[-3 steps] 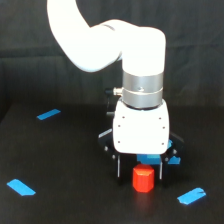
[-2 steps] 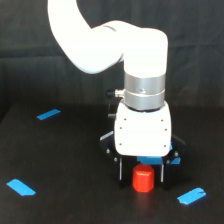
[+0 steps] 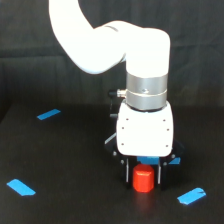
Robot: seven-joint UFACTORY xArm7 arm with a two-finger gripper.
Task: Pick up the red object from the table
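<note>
On the table (image 3: 60,160), past blue tape (image 3: 48,114) at the exterior view's left, the red object (image 3: 143,179) stands between the spread fingers of my gripper (image 3: 143,176), not yet clamped. I should stay centred, close evenly on it, then lift straight.

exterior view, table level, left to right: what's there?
Blue tape strip at the lower left → blue tape strip farther back → red object, sitting between the gripper jaws → blue tape strip at the lower right. The blue piece behind the gripper overlaps it, so it is left out.
</note>
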